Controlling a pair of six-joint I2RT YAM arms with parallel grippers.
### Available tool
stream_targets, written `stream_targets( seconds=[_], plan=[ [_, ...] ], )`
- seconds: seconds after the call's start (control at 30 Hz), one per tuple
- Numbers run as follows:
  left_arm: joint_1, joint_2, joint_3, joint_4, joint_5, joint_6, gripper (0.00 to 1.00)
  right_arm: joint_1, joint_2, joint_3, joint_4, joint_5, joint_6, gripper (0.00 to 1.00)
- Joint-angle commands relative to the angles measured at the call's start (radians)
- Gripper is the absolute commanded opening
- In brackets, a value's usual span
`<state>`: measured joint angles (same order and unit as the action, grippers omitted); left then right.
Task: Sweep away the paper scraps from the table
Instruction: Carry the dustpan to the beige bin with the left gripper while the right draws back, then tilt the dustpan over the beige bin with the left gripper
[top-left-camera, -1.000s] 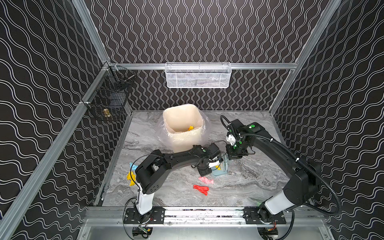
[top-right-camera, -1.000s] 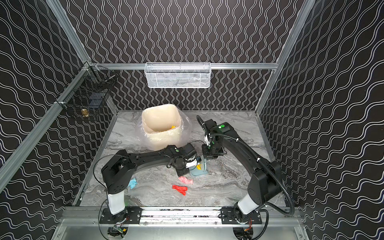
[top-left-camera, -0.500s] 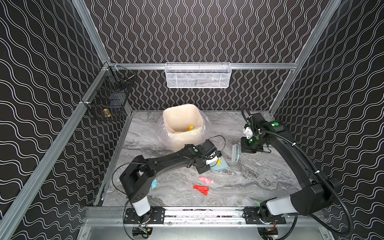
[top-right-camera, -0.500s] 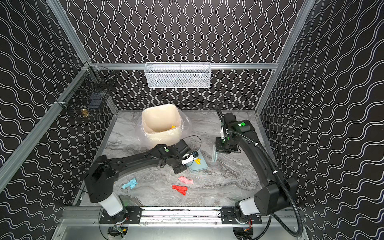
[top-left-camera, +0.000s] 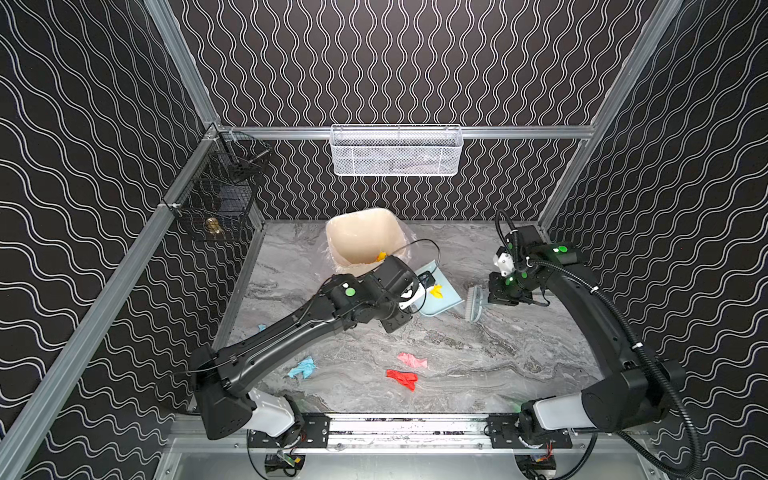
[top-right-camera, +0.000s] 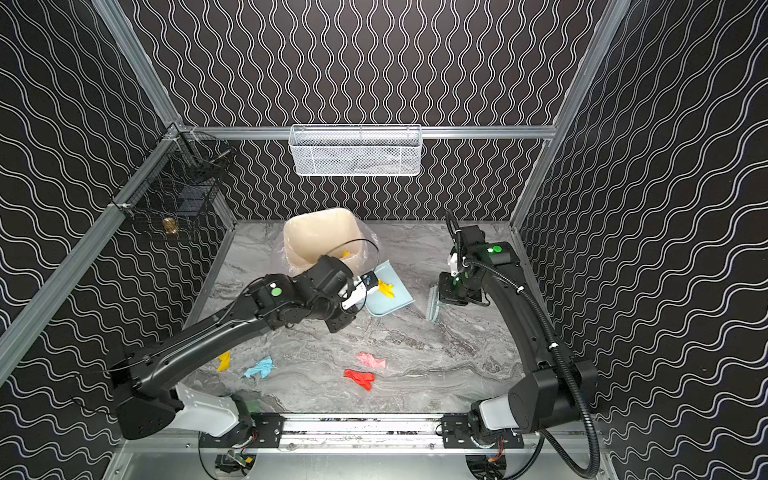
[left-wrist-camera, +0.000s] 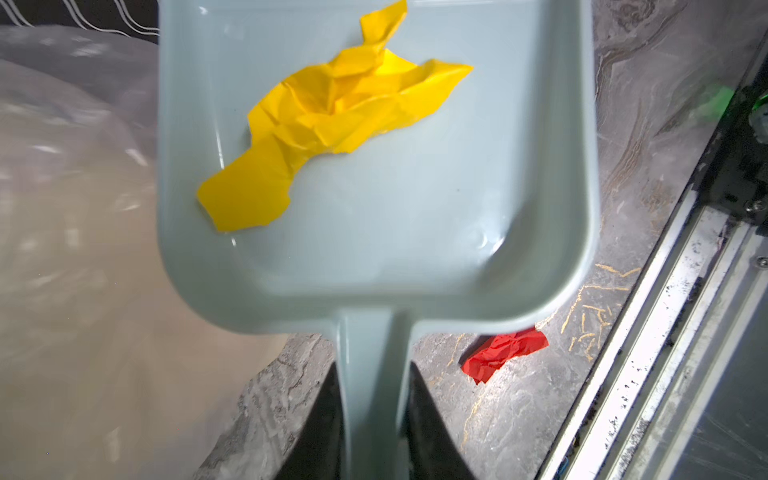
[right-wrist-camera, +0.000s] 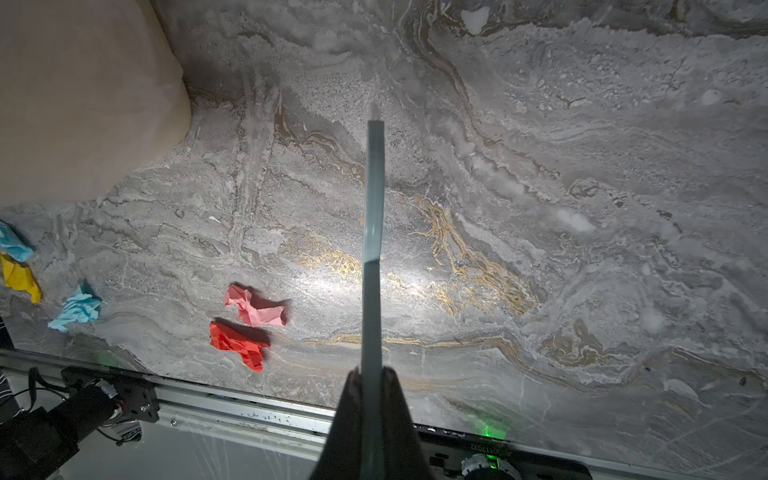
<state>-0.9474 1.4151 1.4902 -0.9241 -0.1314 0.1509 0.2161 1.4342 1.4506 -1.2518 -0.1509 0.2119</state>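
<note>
The left gripper (left-wrist-camera: 372, 386) is clamped on the handle of the dustpan (left-wrist-camera: 415, 199). Just ahead of its jaws a yellow scrap (left-wrist-camera: 328, 120) lies in the pan, with the bin (top-left-camera: 357, 237) close beside. The right gripper (right-wrist-camera: 371, 384) is pinched tight on the brush (right-wrist-camera: 372, 199) (seen edge-on from its wrist), over the table (right-wrist-camera: 561, 208). Well apart from that gripper lie a pink scrap (right-wrist-camera: 254, 308), a red scrap (right-wrist-camera: 237, 344) and a light blue scrap (right-wrist-camera: 77, 311), near the front rail (right-wrist-camera: 249, 411).
</note>
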Motion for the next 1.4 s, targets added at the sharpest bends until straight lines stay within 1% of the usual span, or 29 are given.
stream_targets(
  seconds=[0.0,0.17,0.33,0.43,0.6,0.73,0.83,1.1,1.27,1.37],
  plan=[
    [0.007,-0.017,0.071,-0.124,-0.042,-0.060,0.06,-0.004,0.008,0.016,0.011,-0.021,-0.021,0.00],
    [0.048,-0.027,0.174,-0.212,-0.071,-0.116,0.06,-0.013,0.018,0.030,0.006,-0.033,-0.033,0.00],
    [0.145,-0.033,0.255,-0.291,-0.094,-0.128,0.07,-0.019,0.030,0.051,-0.001,-0.037,-0.046,0.00],
    [0.231,-0.031,0.291,-0.323,-0.106,-0.106,0.08,-0.024,0.038,0.066,-0.006,-0.041,-0.055,0.00],
    [0.400,-0.025,0.315,-0.331,-0.125,-0.044,0.08,-0.027,0.053,0.089,-0.014,-0.053,-0.063,0.00],
    [0.481,0.010,0.350,-0.331,-0.162,0.014,0.08,-0.026,0.058,0.093,-0.012,-0.071,-0.063,0.00],
    [0.497,0.051,0.385,-0.331,-0.214,0.075,0.08,-0.026,0.061,0.094,-0.015,-0.077,-0.064,0.00],
    [0.496,0.142,0.411,-0.294,-0.433,0.245,0.07,-0.026,0.051,0.071,-0.019,-0.097,-0.063,0.00],
    [0.479,0.152,0.380,-0.208,-0.545,0.375,0.07,-0.026,0.046,0.055,-0.024,-0.120,-0.063,0.00],
    [0.446,0.139,0.320,-0.123,-0.634,0.486,0.06,-0.026,0.048,0.055,-0.030,-0.128,-0.066,0.00]
  ],
)
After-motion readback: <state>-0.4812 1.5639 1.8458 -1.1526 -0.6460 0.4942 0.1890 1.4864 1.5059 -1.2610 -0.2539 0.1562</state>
